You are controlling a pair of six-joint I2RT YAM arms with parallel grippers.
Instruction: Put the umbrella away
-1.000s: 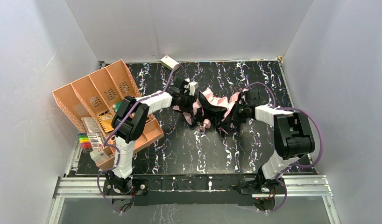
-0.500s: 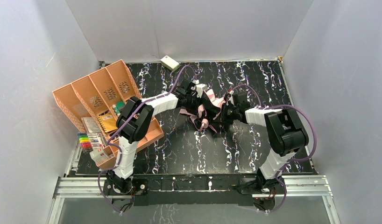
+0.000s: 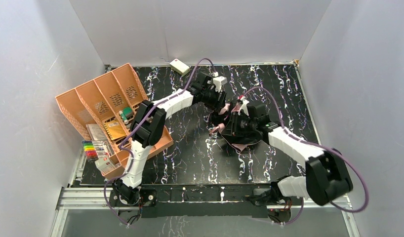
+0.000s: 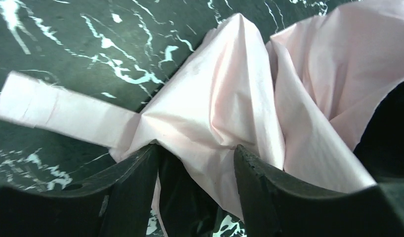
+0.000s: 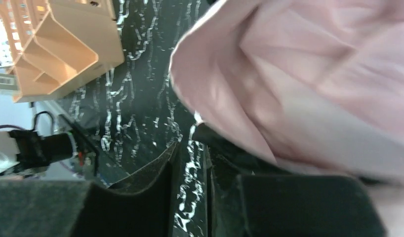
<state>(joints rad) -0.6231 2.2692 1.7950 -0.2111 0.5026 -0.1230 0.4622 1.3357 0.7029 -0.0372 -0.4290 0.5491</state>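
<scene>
The umbrella (image 3: 245, 132) has bunched tighter and shifted toward 4 o'clock; it now lies at the centre of the table (image 3: 190, 153). The left gripper (image 4: 196, 157) jaws are opening over its pink fabric. The right gripper (image 5: 190, 165) jaws are narrow, with fabric draped over one finger (image 5: 299, 207).

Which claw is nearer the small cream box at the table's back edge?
Left. The left claw, on the umbrella, sits right of and in front of the box; the right claw is farther right and closer to the arm bases.
</scene>
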